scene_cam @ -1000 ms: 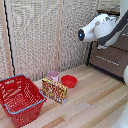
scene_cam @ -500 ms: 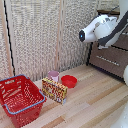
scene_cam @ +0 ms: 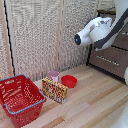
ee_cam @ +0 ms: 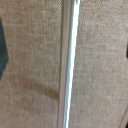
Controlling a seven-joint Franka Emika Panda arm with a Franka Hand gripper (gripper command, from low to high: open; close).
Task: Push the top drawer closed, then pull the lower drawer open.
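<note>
At the exterior view's right stands the brown cabinet. Its lower drawer shows a slim silver bar handle and looks shut. The arm reaches across the top drawer and hides most of it, and my gripper does not show in that view. In the wrist view a brown woven drawer front fills the picture, very close. Its silver bar handle runs through the middle. My gripper is open, with dark fingers at the two edges, astride the handle and not touching it.
On the wooden floor at the exterior view's left sits a red basket. A patterned box, a pink cup and a red bowl stand near the middle. Woven panels line the back.
</note>
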